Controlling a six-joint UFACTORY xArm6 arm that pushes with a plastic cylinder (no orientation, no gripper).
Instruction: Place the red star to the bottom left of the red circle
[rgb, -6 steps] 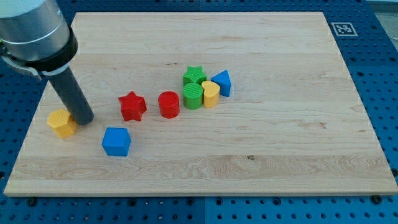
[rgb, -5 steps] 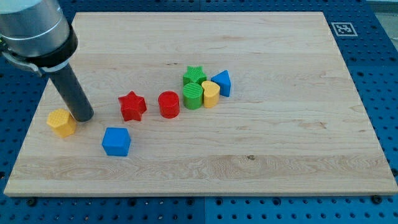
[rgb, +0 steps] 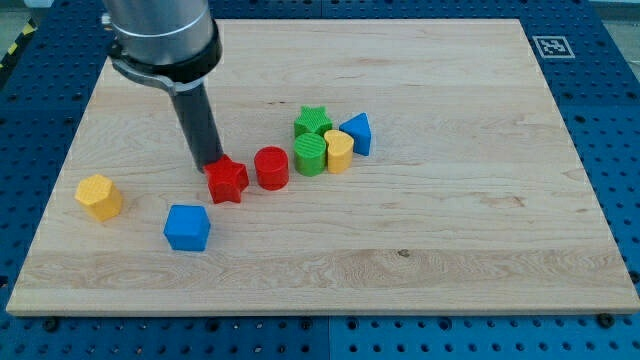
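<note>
My tip (rgb: 212, 166) touches red star (rgb: 227, 180) upper left; red circle (rgb: 271, 167) just right.

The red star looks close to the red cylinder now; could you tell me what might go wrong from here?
My tip sits at the red star's upper-left edge. Pushing rightward could drive the star into the red cylinder, which could then bump the green cylinder. An off-centre push could also spin the star aside.

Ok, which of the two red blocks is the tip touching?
The red star: my tip sits against its upper-left edge. The red circle stands apart on the view's right.
</note>
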